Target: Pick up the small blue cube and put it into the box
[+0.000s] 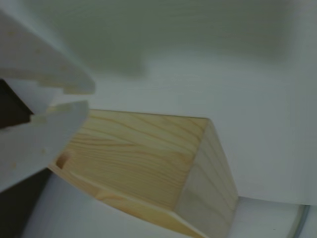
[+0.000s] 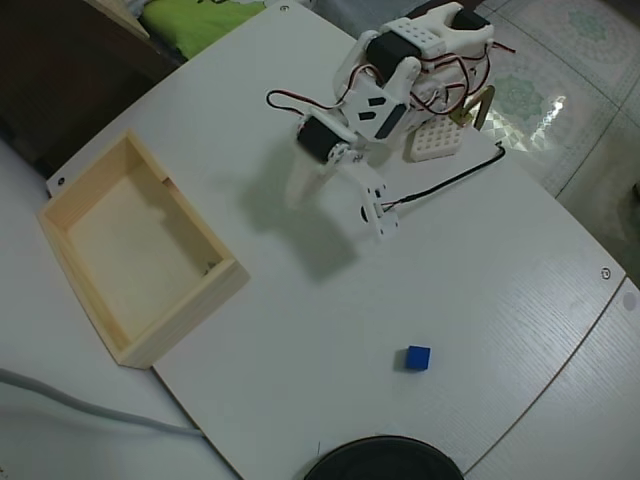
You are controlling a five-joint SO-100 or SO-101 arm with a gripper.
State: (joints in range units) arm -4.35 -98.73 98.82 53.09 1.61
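The small blue cube (image 2: 418,357) lies alone on the white table, toward the lower right in the overhead view; the wrist view does not show it. The pale wooden box (image 2: 190,312) sits open and empty at the left, and one outer corner of the box (image 1: 143,153) fills the wrist view. My white gripper (image 2: 297,200) hangs over the table's middle, right of the box and well up-left of the cube. In the wrist view the gripper (image 1: 84,96) comes in from the left, its fingers almost touching with nothing between them.
A small white perforated block (image 2: 432,140) stands beside the arm's base at the top. A black round object (image 2: 385,462) pokes in at the bottom edge. A grey cable (image 2: 90,415) crosses the lower left. The table's edge runs diagonally along the right.
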